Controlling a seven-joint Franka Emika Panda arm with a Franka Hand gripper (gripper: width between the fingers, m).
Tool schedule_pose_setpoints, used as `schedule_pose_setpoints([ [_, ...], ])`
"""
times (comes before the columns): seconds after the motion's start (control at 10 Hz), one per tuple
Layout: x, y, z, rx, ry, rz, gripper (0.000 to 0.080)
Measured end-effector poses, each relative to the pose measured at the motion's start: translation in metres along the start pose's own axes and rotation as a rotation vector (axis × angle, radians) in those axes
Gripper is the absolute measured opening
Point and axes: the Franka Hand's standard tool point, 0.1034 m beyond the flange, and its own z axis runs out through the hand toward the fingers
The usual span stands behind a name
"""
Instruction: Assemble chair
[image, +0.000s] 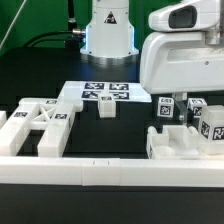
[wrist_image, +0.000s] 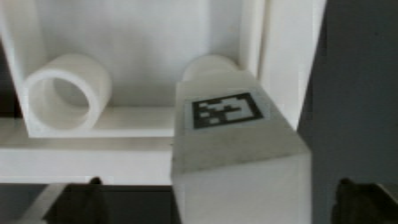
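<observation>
Several chunky white chair pieces with black-and-white tags lie on the black table. One group (image: 40, 125) lies at the exterior view's left. A second group (image: 188, 135) lies at the right, under my gripper (image: 182, 92). In the wrist view my gripper (wrist_image: 222, 202) is open. Its dark fingertips (wrist_image: 80, 200) stand apart on either side of a tagged white piece (wrist_image: 235, 140), with a gap on each side. Beyond it a short white cylinder (wrist_image: 63, 95) lies inside a white frame-like piece (wrist_image: 160, 40).
The marker board (image: 100, 92) lies flat at the middle of the table. A small white piece (image: 106, 107) stands at its front edge. A long low white border rail (image: 100, 175) runs along the front. The robot base (image: 108, 30) stands at the back.
</observation>
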Motion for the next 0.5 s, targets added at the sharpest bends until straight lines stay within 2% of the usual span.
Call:
schedule_pose_setpoints([
  [0.1,0.0000,0.0000,0.0000,0.000,0.000,0.003,0.0492],
  [0.2,0.0000,0.0000,0.0000,0.000,0.000,0.032,0.0292],
  [0.4,-0.0001,-0.0001,0.0001,0.001,0.000,0.053,0.0285],
  [0.5,-0.0002,-0.0005,0.0003,0.003,-0.001,0.157,0.0285],
])
